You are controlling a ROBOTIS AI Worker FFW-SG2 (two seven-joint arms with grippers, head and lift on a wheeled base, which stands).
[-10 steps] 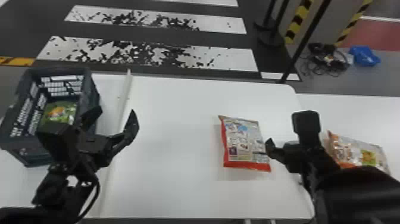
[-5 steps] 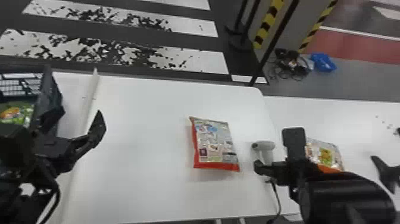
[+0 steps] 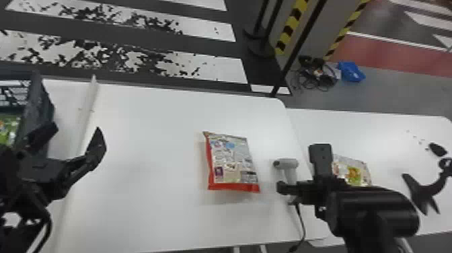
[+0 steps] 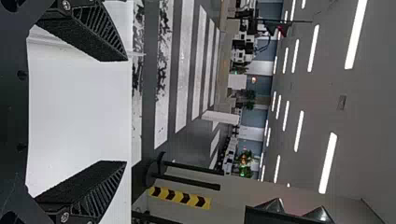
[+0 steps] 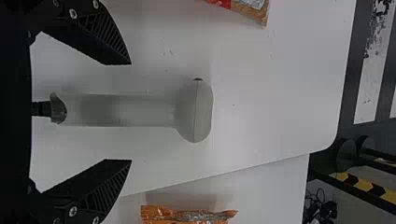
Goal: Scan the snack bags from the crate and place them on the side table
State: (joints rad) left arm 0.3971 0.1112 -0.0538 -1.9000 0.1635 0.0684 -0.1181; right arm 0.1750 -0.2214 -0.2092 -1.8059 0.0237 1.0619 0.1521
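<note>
In the head view, my left gripper stands open beside the crate, which holds a green snack bag. In the left wrist view, the left gripper has its two fingers wide apart. A red-edged snack bag lies flat on the table. My right gripper is at the grey handheld scanner near the table's right edge. In the right wrist view, the right gripper is open, its fingers on either side of the scanner handle. Another snack bag lies on the side table.
The scanner's cable hangs toward the table's front edge. A white ridge runs along the table beside the crate. On the side table's right lies a black claw-like object. Poles and striped posts stand behind.
The head view has swung right, so the crate sits farther left and more of the side table shows. The scanner, largely hidden behind the right gripper earlier, is now visible.
</note>
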